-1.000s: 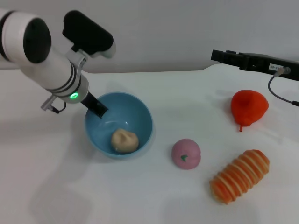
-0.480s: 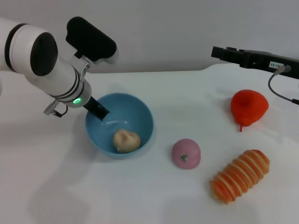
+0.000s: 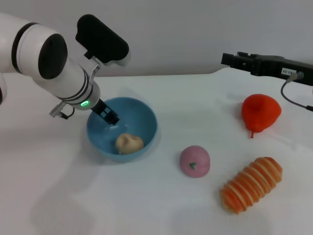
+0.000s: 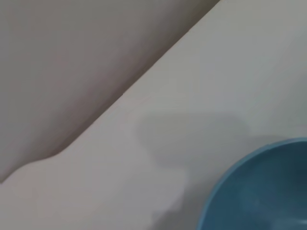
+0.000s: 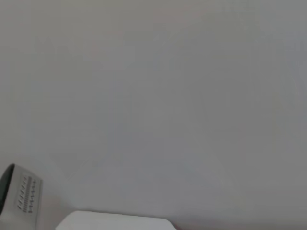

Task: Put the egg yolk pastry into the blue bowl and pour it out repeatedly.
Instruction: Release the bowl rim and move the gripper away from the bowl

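White tabletop (image 3: 161, 205) runs out before us to a pale grey wall. On its left stands the blue bowl (image 3: 142, 115), and the pastry (image 3: 128, 143) lies inside it, against the near wall. Our left gripper (image 3: 110, 116) reaches down from the far left onto the bowl's far-left rim, one dark finger (image 3: 108, 115) showing inside the bowl; whether it pinches the rim we cannot tell. Our left wrist view catches only an arc of that bowl, bare table and the wall. Right of the bowl, apart from it, sits a pink ball (image 3: 194, 161) with a green mark. Farther right lie a ridged orange bread (image 3: 251, 184), near, and a red fruit (image 3: 260, 112), beyond it. Our right gripper (image 3: 230, 59) hangs at the far right, well away; whether its dark fingers are open we cannot make out.
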Controlling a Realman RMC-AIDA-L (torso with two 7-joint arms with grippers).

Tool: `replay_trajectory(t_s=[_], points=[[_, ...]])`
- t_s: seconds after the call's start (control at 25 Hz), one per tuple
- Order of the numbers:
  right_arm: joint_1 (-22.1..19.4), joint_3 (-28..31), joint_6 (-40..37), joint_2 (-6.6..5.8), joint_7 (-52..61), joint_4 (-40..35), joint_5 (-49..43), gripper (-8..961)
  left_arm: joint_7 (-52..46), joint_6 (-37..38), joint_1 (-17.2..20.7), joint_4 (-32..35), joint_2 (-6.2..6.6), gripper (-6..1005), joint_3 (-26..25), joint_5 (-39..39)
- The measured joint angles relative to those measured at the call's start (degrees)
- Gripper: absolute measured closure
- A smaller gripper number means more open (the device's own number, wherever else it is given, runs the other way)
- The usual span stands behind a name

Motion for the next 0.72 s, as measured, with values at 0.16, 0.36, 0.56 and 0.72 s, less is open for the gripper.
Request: replay_trajectory(t_s=[0.16, 0.36, 0.56, 0.72], points=[[-0.2, 0.3, 0.1, 0.01, -1.5, 0.4, 0.0, 373, 0.0, -0.7, 1.0, -3.1, 0.09, 470, 0.7, 0.2], [-0.3, 0.5, 1.2, -0.03, -2.0, 0.9, 0.3, 373, -0.2, -3.0, 1.3, -5.8, 0.12, 373, 1.3, 1.9], [-0.9, 0.6, 3.6, 0.03, -2.5, 0.7, 0.3, 373, -3.0, -5.7, 2.4, -11.0, 0.01, 360, 4.5, 6.1], [-1.4, 0.6, 4.9, 0.17, -6.7, 0.8, 0.8, 374, -4.7, -5.6, 4.0, -16.0, 0.26, 356, 7.1, 7.1]])
